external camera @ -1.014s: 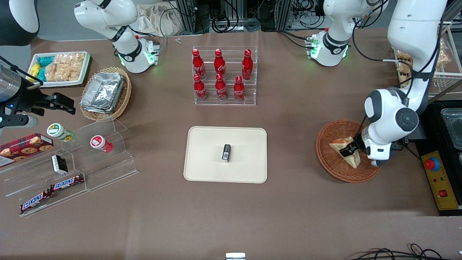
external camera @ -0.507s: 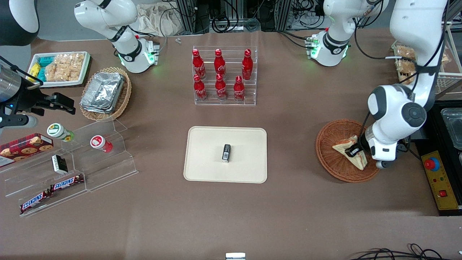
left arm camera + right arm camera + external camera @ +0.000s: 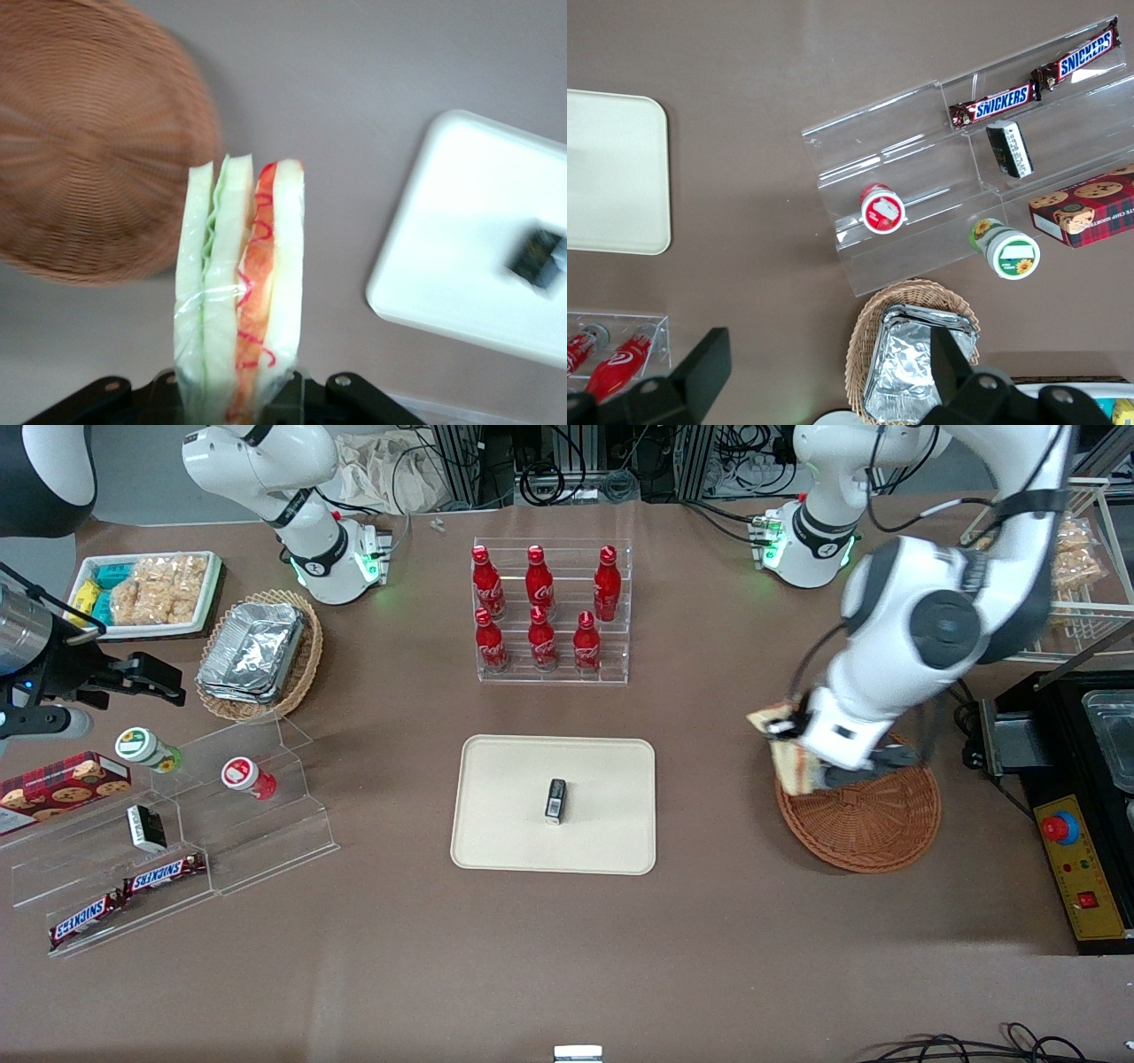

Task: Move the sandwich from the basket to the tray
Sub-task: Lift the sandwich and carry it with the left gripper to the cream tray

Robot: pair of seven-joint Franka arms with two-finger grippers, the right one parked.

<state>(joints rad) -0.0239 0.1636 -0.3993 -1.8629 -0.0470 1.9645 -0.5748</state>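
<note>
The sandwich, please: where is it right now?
The sandwich is clamped in the left gripper, lifted above the basket rim on the edge facing the tray.

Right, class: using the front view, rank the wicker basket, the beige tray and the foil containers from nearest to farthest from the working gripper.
The gripper holds the sandwich lifted at the basket's edge.
1. Basket: just beneath and beside it.
2. Tray: mid-table.
3. Foil containers: toward the parked arm's end.

Even overhead light, soft shadows, basket (image 3: 93,142) perhaps motion-blurred
</note>
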